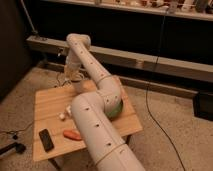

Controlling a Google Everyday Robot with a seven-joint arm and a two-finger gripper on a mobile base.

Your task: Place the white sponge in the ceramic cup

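My gripper (75, 82) hangs at the end of the white arm over the far edge of the wooden table (50, 102), pointing down. A small white lump, which looks like the white sponge (62, 116), lies on the table well in front of the gripper. Right beside it is a pale roundish thing, apparently the ceramic cup (69, 109), half hidden behind my forearm. The gripper is apart from both. I see nothing held in it.
A green bowl (117, 108) sits at the table's right side, mostly behind my arm. An orange-red object (73, 134) and a flat black object (46, 140) lie near the front edge. Cables run over the floor on both sides, and a low ledge runs behind.
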